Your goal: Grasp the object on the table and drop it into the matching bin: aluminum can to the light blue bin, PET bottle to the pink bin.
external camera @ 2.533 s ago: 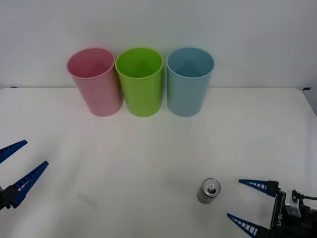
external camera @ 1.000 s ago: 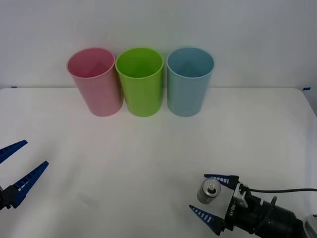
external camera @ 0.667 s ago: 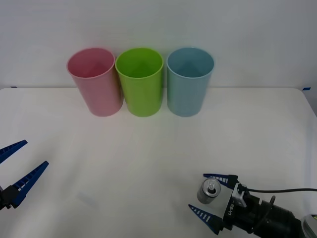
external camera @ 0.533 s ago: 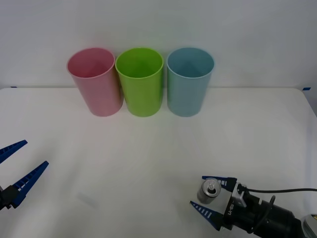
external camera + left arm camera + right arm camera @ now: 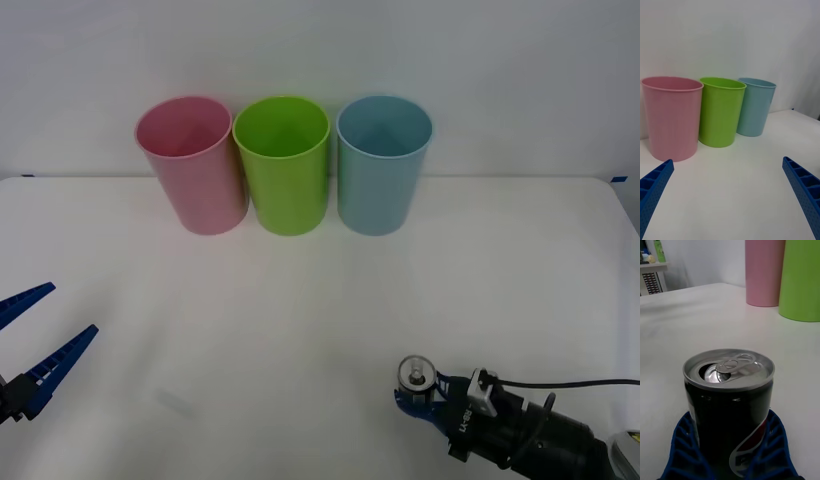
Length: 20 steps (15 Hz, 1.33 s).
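- While the right gripper (image 5: pixel 418 397) clamps the aluminum can (image 5: pixel 415 376) at five o'clock, the lime green bin (image 5: pixel 283 165) stands between the pink bin (image 5: pixel 192 165) and the light blue bin (image 5: pixel 381 165) at twelve.
- Left gripper (image 5: pixel 28 345), jaws apart, waits at eight o'clock.
- White table (image 5: pixel 300 300), pale wall (image 5: pixel 520 70) behind.

- The aluminum can (image 5: pixel 728 405) has a dark label with a round red, white and blue emblem near its lower edge. Dark letters begin inside this emblem, but the blue fingers (image 5: pixel 769 450) and the picture edge cut them, so no word can be read.
- The right gripper (image 5: pixel 425 400) carries a small white marking on its black body in the front view. It is too small to read.
- No other text or number can be read.
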Tool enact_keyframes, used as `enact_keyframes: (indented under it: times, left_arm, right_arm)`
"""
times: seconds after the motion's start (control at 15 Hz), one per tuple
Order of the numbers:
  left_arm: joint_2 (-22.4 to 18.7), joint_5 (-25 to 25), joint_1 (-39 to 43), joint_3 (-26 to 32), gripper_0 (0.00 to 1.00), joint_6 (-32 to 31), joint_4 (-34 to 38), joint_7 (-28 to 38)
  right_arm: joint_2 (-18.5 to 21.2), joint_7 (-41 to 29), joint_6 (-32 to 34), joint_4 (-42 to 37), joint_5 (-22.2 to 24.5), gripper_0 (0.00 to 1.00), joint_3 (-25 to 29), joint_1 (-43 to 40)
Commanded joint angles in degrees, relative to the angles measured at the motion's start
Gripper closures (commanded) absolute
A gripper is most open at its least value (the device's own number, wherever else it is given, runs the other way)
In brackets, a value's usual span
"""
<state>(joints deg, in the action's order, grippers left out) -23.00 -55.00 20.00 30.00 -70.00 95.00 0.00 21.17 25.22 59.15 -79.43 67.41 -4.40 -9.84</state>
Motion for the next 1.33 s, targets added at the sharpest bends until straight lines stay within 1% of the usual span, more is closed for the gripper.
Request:
enact_keyframes:
  times: [0.07, 0.47, 0.67, 1.13, 1.33]
  left_arm:
    - [0.0, 0.0, 0.0, 0.0, 0.0, 0.0, 0.0, 0.0]
    - [0.0, 0.0, 0.0, 0.0, 0.0, 0.0, 0.0, 0.0]
    - [0.0, 0.0, 0.0, 0.0, 0.0, 0.0, 0.0, 0.0]
    - [0.0, 0.0, 0.0, 0.0, 0.0, 0.0, 0.0, 0.0]
    - [0.0, 0.0, 0.0, 0.0, 0.0, 0.0, 0.0, 0.0]
  right_arm:
    - [0.01, 0.18, 0.09, 0.06, -0.96, 1.0, 0.0, 0.0]
    - [0.19, -1.05, 0.18, -3.37, -3.69, 1.0, 1.15, -0.26]
    - [0.36, -3.34, 0.18, -6.71, -4.22, 1.0, 2.73, -1.14]
    - [0.45, -18.81, -1.23, -20.59, -4.48, 1.0, 7.65, -3.96]
    - [0.54, -24.08, -2.55, -25.43, -4.66, 1.0, 10.02, -3.96]
